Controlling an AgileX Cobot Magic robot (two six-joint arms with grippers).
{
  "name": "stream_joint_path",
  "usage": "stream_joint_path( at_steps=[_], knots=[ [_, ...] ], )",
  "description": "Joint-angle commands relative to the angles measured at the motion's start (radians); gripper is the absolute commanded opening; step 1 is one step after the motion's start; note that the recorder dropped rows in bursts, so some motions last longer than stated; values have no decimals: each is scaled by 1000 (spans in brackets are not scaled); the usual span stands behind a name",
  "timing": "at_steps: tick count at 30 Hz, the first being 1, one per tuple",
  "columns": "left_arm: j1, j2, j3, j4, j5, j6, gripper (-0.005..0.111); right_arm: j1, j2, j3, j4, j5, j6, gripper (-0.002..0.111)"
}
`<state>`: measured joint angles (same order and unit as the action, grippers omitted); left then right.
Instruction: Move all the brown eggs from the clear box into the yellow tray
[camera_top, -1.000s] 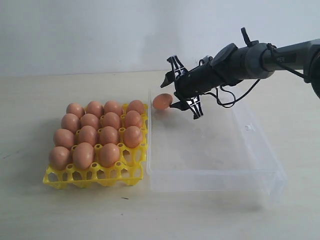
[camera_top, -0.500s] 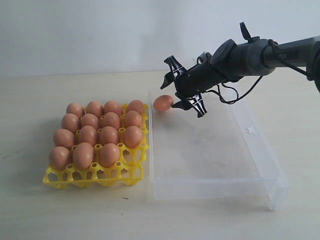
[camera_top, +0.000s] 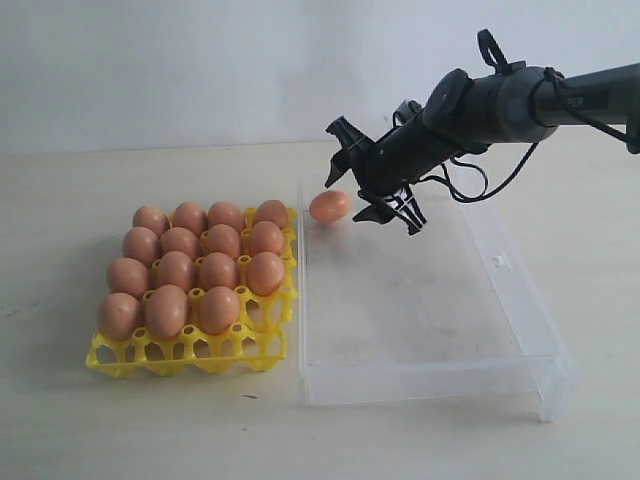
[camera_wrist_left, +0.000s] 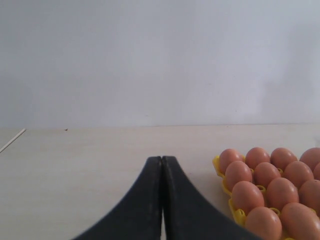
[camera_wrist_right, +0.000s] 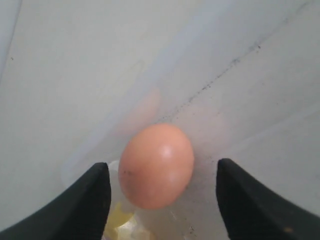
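Gaping R pincer (camera_top: 345, 197) just beside lone egg (camera_top: 329, 206), clear box (camera_top: 420, 300) corner.

Sixteen brown eggs (camera_top: 217, 270) in all, fifteen of them in rows of four, four, four and three in one yellow tray (camera_top: 250, 347) at lower left, one lone egg (camera_top: 329, 206) in one clear box (camera_top: 420, 300) at centre right, one robot arm (camera_top: 500, 105) at upper right
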<state>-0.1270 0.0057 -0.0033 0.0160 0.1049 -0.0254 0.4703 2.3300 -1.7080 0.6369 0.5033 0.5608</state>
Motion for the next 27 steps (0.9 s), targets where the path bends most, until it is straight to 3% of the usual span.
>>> stream_joint_path(
  at_steps=[1, 27],
  knots=[
    [-3, -6, 3, -7, -2, -4, 0, 1, -11, 3, -4, -35, 28, 62],
    [-3, -6, 3, -7, -2, -4, 0, 30, 54, 3, 70, -93, 30, 62]
  ],
)
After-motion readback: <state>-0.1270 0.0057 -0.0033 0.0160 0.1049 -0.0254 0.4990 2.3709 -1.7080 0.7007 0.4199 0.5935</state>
